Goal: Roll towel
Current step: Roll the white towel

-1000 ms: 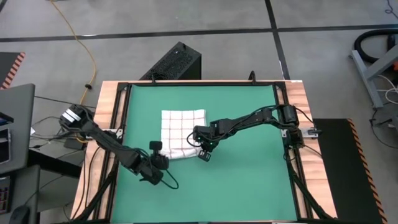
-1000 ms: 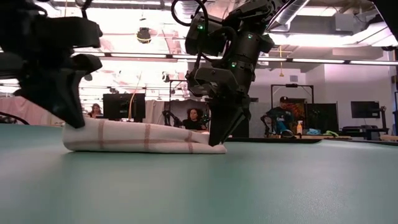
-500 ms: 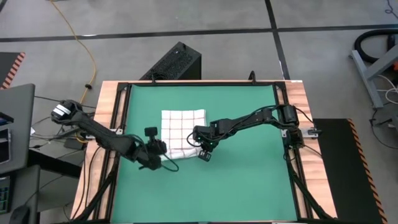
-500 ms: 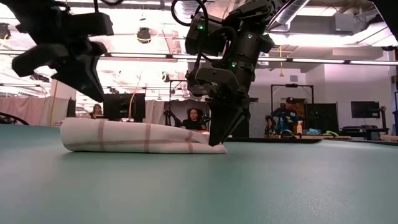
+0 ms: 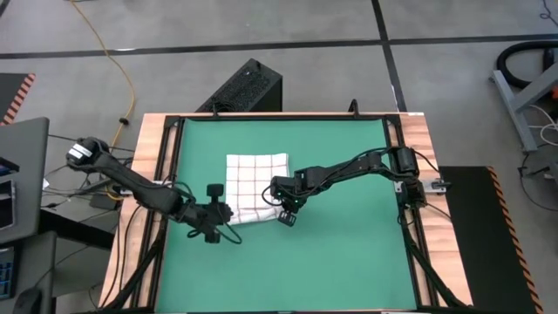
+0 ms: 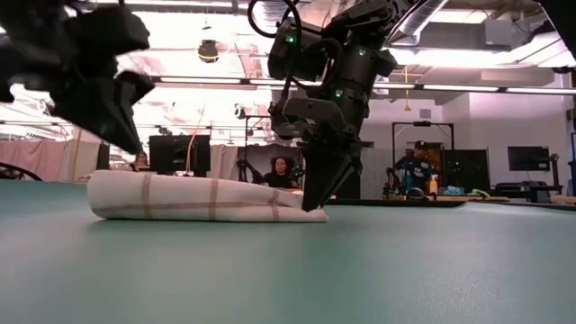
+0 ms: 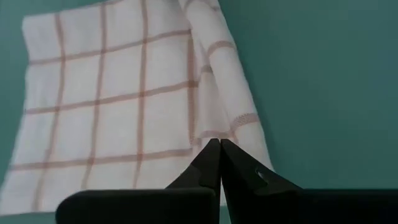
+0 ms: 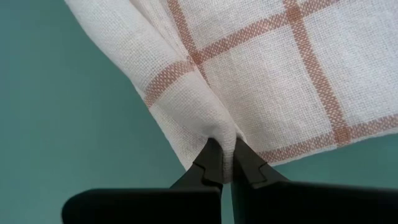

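**Right gripper pinched the towel's near corner while the left hung closed above it**

Nearest the front of the table, the left gripper [image 5: 218,225] hovered over the green mat [image 5: 349,262], just off the towel's [image 5: 256,185] near left corner. Its two fingers were pressed together with nothing between them, and in the low view it hung [image 6: 121,135] clear above the cloth, not touching it.

Just beyond, the right gripper [image 5: 287,215] was down at the towel's near right corner. Its fingertips were almost closed, nipping a small fold of the fabric [image 8: 211,134] at the very edge; in the low view the tips [image 6: 310,205] met the mat surface at the cloth's end.

The towel lay a little left of the mat's middle, white with thin red checks, its near edge folded over into a low, thick band [image 6: 198,198] while the far part lay flat.

Farther off, past the table, people sat at desks with monitors [image 6: 180,153] in the room.
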